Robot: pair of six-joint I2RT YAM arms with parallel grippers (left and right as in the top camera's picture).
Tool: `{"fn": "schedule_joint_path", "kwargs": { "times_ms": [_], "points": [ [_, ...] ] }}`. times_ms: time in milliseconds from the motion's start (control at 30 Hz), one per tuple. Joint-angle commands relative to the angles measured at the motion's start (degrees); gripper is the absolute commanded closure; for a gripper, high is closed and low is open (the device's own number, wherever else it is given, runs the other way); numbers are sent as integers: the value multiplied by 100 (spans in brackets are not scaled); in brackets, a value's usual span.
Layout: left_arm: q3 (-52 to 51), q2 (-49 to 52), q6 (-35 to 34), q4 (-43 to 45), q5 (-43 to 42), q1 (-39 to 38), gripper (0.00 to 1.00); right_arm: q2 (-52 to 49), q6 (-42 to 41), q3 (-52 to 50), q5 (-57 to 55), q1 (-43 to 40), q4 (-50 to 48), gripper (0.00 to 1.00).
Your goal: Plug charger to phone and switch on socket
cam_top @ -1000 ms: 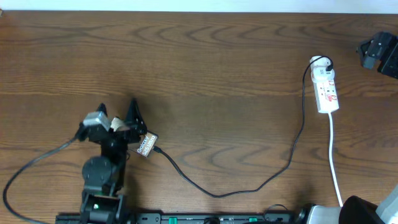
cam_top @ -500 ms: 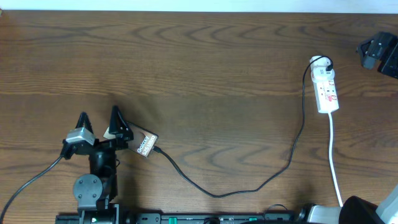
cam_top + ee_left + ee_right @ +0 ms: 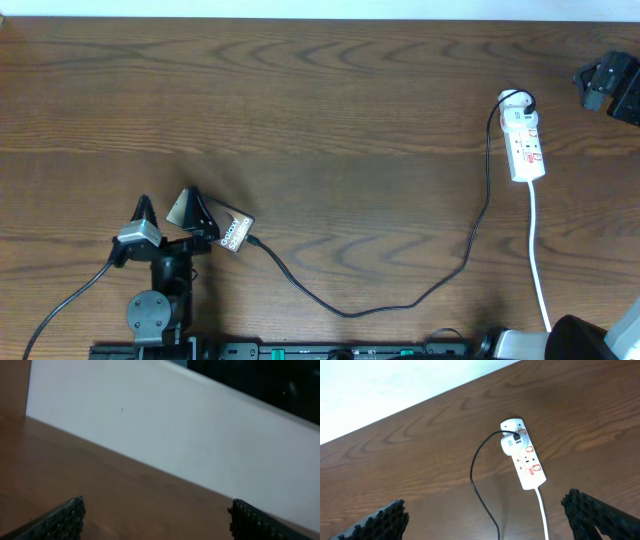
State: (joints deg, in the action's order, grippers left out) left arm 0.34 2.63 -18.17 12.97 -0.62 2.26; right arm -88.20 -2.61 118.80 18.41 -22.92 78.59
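The phone lies at the left front of the table with its white lettering showing; its left part is hidden under my left gripper's finger. The charger cable runs from the phone's right end in a loop across the table to the socket, where its white adapter is plugged in. My left gripper is open and empty just left of the phone, and its wrist view shows only bare table and wall. My right gripper is open and empty, high above the socket and cable.
My right gripper is at the far right edge. The socket's white cord runs to the front edge by the right arm's base. A black rail lines the front edge. A white wall stands behind the table.
My left gripper has shifted a little toward the front left and down, staying open. The phone, the cable and the socket have not moved.
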Motion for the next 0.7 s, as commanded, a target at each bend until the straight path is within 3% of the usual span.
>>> {"fn": "schedule_joint_path", "kwargs": {
  "times_ms": [0, 367, 667],
  "points": [
    [-11, -258, 61, -273, -66, 35, 10, 66, -55, 17, 13, 9, 11, 1],
    [-11, -258, 435, -1722, -68, 35, 10, 66, -55, 17, 13, 9, 11, 1],
    [-11, -258, 1379, -1700, -350, 35, 10, 66, -55, 17, 11, 9, 11, 1]
  ]
}}
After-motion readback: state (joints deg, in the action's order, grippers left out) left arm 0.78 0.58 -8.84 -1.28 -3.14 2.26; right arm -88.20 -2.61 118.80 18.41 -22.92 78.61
